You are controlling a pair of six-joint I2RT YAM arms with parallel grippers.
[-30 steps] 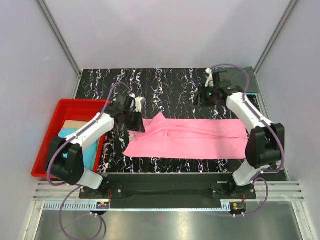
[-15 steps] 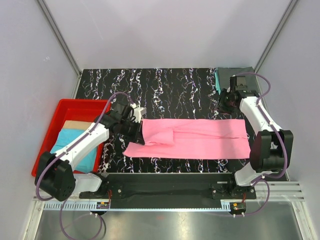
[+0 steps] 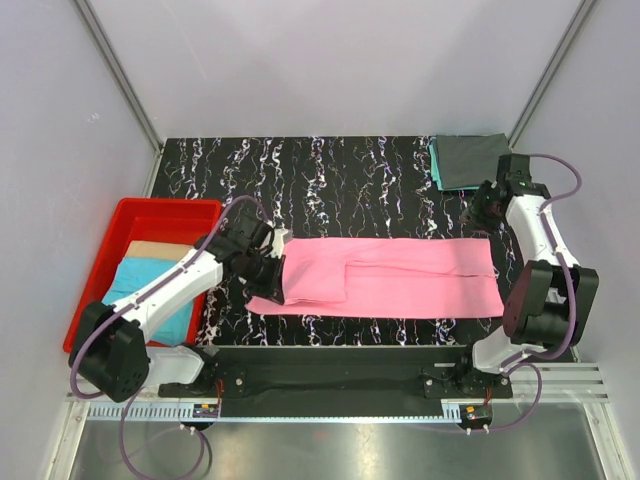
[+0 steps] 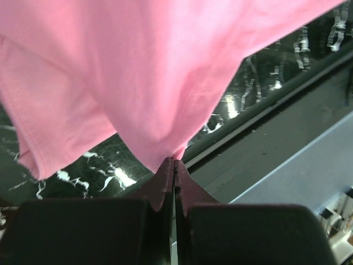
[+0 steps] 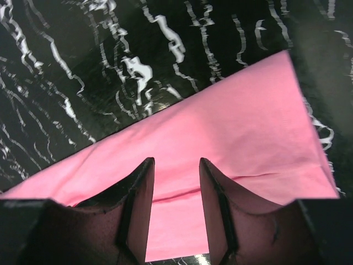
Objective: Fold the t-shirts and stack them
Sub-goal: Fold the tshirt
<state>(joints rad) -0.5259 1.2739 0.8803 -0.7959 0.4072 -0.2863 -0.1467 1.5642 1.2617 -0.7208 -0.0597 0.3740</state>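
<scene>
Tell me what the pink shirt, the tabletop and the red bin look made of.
The pink shirt: soft matte cloth; it drapes and creases. The tabletop: glossy black with white veins, marble-look, perhaps laminate. The red bin: smooth, rigid, probably plastic.

Bright even light, soft shadows, sharp focus

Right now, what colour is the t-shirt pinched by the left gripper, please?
The t-shirt is bright pink; left wrist view.

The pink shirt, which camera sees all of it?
Top external: the whole pink shirt shows. Left wrist shows only a bunch pinched by the left gripper; right wrist, one corner below the open right gripper.
</scene>
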